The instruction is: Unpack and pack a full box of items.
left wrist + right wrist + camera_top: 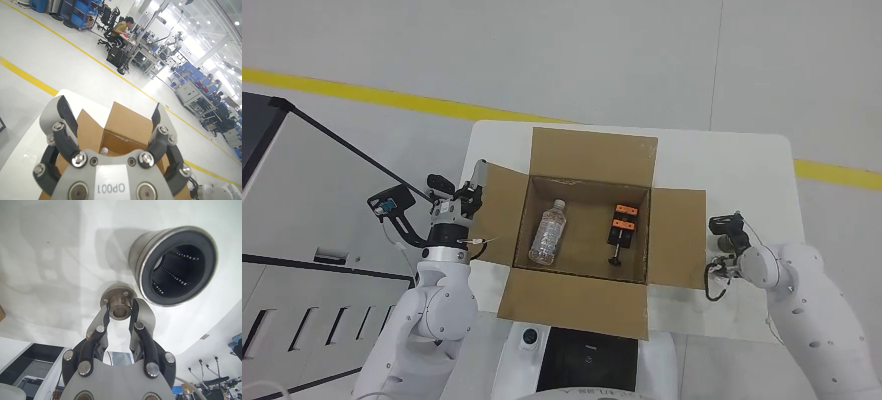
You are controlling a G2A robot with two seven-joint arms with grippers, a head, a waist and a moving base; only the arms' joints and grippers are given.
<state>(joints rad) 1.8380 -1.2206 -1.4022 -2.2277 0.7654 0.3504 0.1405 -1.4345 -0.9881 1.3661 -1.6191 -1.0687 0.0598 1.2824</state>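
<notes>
Top view: open cardboard box (589,305) at mid-table (742,160), all four flaps folded out. Inside lie a clear bottle (549,232) on the box's left side and an orange-and-black clamp (622,236) on its right. Left gripper (474,190) sits off the left flap. Right gripper (726,226) sits just past the right flap, near the table's right edge.

Left wrist view: left gripper (109,103) has its fingers spread wide with nothing between them, aimed across the box (124,121). The bottle (104,150) cap peeks over the near wall.

Right wrist view: right gripper (120,306) is clamped on the neck of a small flanged bushing (119,311), flange toward the table (47,275). Whether the flange touches the surface I cannot tell. A large linear bearing (174,268) stands on its end just beside it.

Judgement: unpacking looks partway done, with two parts out and two in the box. The step in hand appears to be picking the bushing up.

To do it well:
- Lift until the flange is clear of the table before moving sideways.
- Keep clear of the bearing, which would likely tip over if nudged.
- Lift straight up so the pads do not drag the bushing over.
</notes>
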